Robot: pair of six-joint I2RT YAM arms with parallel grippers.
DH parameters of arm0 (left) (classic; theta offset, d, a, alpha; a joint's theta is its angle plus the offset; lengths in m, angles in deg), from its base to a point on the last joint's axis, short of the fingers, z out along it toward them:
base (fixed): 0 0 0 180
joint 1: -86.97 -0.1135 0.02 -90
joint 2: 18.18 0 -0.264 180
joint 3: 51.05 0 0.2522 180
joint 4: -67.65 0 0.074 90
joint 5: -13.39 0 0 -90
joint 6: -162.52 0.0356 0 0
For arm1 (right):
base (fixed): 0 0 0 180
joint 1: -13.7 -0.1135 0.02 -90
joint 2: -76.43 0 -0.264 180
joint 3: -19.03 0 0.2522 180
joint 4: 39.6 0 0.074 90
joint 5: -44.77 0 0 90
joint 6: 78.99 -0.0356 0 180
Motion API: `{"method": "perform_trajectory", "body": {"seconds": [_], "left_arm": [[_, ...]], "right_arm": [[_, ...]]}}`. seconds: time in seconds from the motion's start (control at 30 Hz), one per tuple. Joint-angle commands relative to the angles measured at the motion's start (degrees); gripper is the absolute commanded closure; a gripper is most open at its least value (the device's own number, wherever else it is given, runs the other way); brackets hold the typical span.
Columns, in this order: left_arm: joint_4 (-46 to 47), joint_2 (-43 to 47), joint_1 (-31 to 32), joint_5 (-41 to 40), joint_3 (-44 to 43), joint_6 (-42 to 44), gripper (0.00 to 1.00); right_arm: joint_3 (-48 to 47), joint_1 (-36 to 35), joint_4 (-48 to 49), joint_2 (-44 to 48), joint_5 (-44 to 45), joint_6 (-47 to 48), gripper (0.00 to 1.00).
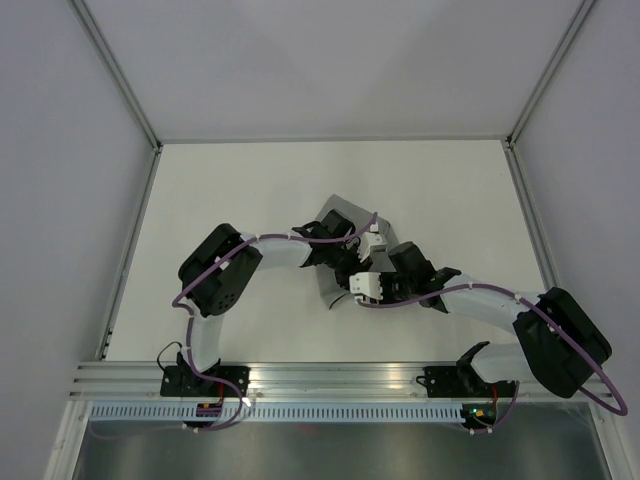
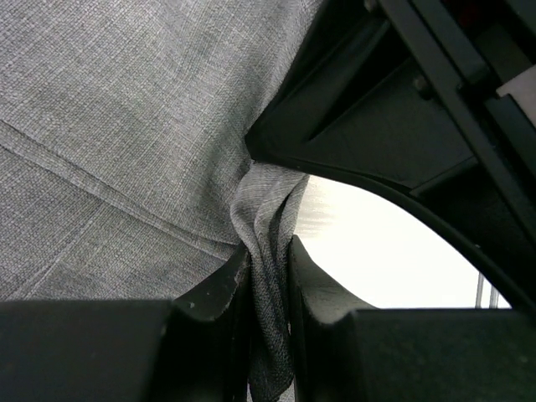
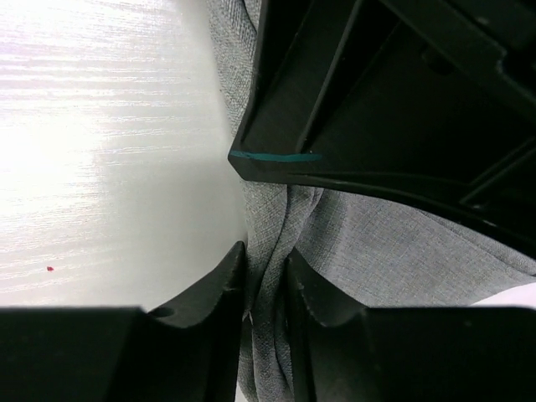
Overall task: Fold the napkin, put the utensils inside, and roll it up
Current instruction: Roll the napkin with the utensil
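The grey napkin (image 1: 332, 284) lies near the middle of the table, mostly covered by both arms in the top view. My left gripper (image 2: 268, 260) is shut on a bunched fold of the napkin (image 2: 126, 126). My right gripper (image 3: 264, 268) is shut on another bunched fold of the napkin (image 3: 394, 251). The two grippers meet close together over the cloth; in the top view the left gripper (image 1: 345, 243) is just above the right gripper (image 1: 348, 272). No utensils show in any view.
The white table (image 1: 250, 190) is bounded by a metal frame with posts at the far corners (image 1: 158, 146). An aluminium rail (image 1: 330, 378) runs along the near edge with both arm bases on it.
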Motion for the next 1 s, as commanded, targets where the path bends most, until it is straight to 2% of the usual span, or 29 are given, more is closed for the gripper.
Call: {"method": "perform_trajectory", "body": {"seconds": [0.0,0.13,0.33,0.53,0.63,0.83,0.97], "left_arm": [[-3.08,-2.16,0.36,-1.24,-0.46,2.54,0.98],[-2.38,-1.72,0.1,-1.15,-0.29,1.84,0.93],[3.58,2.41,-1.83,-0.97,2.52,-1.41,0.7],[10.0,8.21,-3.94,-3.17,6.92,-5.1,0.57],[11.59,10.5,-4.38,-4.75,8.68,-5.54,0.54],[15.72,14.27,-5.79,-8.0,11.75,-8.09,0.53],[20.2,18.74,-7.81,-16.85,14.65,-11.86,0.52]], "right_arm": [[0.44,-0.03,0.65,-0.04,1.89,0.4,0.73],[-0.95,-0.03,-1.11,0.14,1.19,-0.21,0.82],[-4.21,0.06,-7.26,-0.3,-0.39,-0.83,0.94],[-8.25,0.06,-13.94,-2.06,-1.19,-1.97,0.99],[-9.92,-0.03,-15.52,-3.2,-1.27,-2.41,1.0],[-12.82,0.06,-18.95,-6.63,-2.5,-2.94,0.99],[-15.89,0.06,-22.89,-10.3,-3.65,-3.29,1.0]]}}
